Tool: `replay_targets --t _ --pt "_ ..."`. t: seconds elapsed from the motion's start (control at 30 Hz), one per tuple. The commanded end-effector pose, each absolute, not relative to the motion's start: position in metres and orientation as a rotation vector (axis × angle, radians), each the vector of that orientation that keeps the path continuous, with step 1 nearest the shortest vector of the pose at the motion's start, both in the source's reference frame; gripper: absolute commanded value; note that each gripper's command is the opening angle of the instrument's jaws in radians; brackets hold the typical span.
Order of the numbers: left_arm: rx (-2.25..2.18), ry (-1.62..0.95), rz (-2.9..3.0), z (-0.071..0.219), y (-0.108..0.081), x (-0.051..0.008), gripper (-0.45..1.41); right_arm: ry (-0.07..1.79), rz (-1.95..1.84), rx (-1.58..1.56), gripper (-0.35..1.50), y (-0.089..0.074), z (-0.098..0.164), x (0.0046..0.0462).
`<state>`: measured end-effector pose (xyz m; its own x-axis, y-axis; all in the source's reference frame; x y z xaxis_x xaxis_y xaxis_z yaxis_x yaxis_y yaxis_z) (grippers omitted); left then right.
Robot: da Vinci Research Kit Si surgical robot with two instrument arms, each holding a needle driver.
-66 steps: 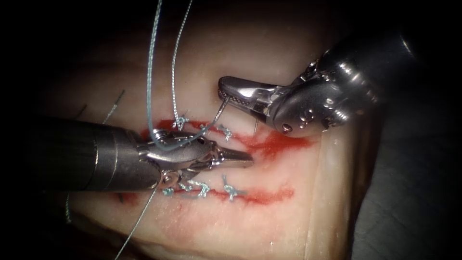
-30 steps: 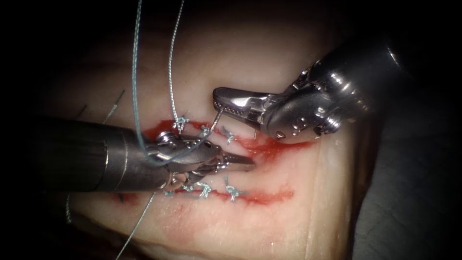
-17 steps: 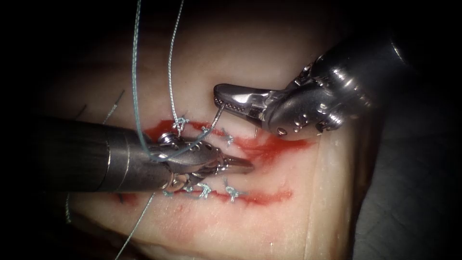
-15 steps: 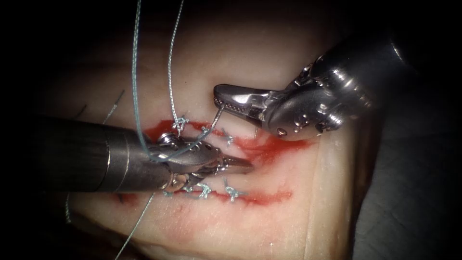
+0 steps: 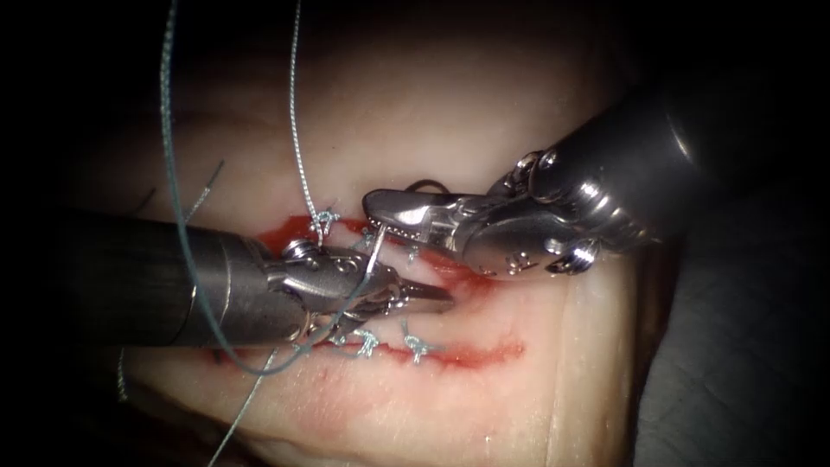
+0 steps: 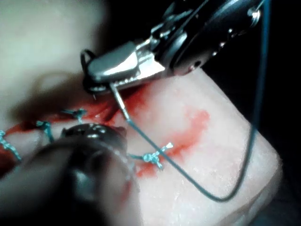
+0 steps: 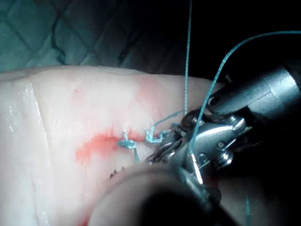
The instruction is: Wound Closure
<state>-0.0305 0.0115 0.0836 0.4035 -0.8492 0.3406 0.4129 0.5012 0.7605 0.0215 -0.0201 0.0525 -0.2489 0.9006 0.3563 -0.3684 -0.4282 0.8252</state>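
The right tool (image 5: 373,206) reaches in from the upper right, its jaws shut on the curved needle (image 5: 374,249) near the tail end. The needle is out of the tissue (image 5: 450,112), its tail hanging over the left tool's wrist. In the left wrist view the right tool (image 6: 96,70) grips the needle (image 6: 120,101), with thread (image 6: 211,197) trailing from the tail. The left tool (image 5: 432,295) lies between two cuts, jaws shut on nothing. Thread (image 5: 259,370) loops under its wrist and rises at far left. In the right wrist view the left tool (image 7: 214,136) sits by the knots (image 7: 127,141).
The upper cut (image 5: 285,232) and lower cut (image 5: 475,353) each carry several knotted stitches (image 5: 417,348) and red fluid (image 5: 471,268). A second thread strand (image 5: 298,147) rises from the leftmost upper knot. The tissue's edge drops off at right onto dark cloth (image 5: 735,363).
The right tool has moved left and down with the needle, close over the left tool's wrist. The thread loop swung left and now droops under the left tool. The left tool has hardly moved.
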Motion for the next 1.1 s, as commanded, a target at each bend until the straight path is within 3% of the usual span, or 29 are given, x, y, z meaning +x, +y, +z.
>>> replay_targets --t 0.03,0.23,0.87,1.1 --pt "0.637 -0.797 -0.868 0.0841 0.0115 -0.0310 -0.45 0.778 1.801 1.071 -0.35 -0.0200 0.0527 0.0224" --pt "0.637 -0.797 -0.868 0.0841 0.0115 -0.0310 -0.45 0.786 1.803 1.087 -0.35 -0.0191 0.0524 0.0220" --pt "0.637 -0.797 -0.868 0.0841 0.0115 -0.0310 -0.45 0.704 1.871 1.645 -0.35 -0.0178 0.0514 0.0214" --pt "0.636 -0.797 -0.868 0.0841 0.0114 -0.0310 -0.45 0.718 1.839 1.713 -0.35 -0.0180 0.0492 0.0217"
